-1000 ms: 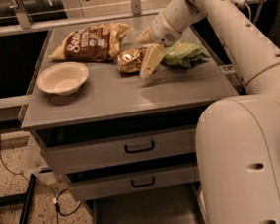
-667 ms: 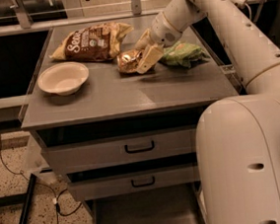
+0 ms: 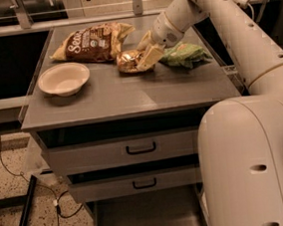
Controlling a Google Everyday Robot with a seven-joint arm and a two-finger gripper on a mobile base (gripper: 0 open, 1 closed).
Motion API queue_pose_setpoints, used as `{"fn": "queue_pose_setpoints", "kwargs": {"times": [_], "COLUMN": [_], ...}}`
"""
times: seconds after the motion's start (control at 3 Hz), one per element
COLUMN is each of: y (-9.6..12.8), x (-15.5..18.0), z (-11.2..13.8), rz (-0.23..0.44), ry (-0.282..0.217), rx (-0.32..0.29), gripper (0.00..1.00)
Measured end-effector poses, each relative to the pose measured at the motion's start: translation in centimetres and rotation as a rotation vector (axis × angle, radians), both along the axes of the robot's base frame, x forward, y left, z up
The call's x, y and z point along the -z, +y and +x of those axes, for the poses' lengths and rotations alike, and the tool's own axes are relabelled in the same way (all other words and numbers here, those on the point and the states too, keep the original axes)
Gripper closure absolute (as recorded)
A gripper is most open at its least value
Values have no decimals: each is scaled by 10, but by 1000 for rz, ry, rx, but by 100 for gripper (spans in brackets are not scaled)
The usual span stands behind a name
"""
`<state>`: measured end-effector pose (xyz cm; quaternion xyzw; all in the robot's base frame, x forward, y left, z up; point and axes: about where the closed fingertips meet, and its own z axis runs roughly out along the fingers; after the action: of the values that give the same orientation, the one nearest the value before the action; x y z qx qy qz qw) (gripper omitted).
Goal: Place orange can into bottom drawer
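Jaws apart astride orange can (image 3: 128, 62), cabinet top (image 3: 129, 93)

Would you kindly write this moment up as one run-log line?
stage: pick | claw: at orange can on cabinet top | bottom drawer: open, can not yet inside

The one thing you can read is white script on the large brown chip bag (image 3: 92, 43) at the back of the table (image 3: 130, 98). It starts "Sea"; the rest is unclear. Your tool (image 3: 145, 58) sits just right of that bag.
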<state>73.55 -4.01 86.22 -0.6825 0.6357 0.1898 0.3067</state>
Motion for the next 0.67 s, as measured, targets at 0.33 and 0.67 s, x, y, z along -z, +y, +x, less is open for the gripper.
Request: {"fn": "queue_pose_setpoints", "kwargs": {"times": [0.33, 0.67], "y": [0, 2], "x": [0, 2], "z": [0, -1], "rz": [0, 2], "ry": [0, 0], "rx": [0, -1], "gripper": [100, 100]}}
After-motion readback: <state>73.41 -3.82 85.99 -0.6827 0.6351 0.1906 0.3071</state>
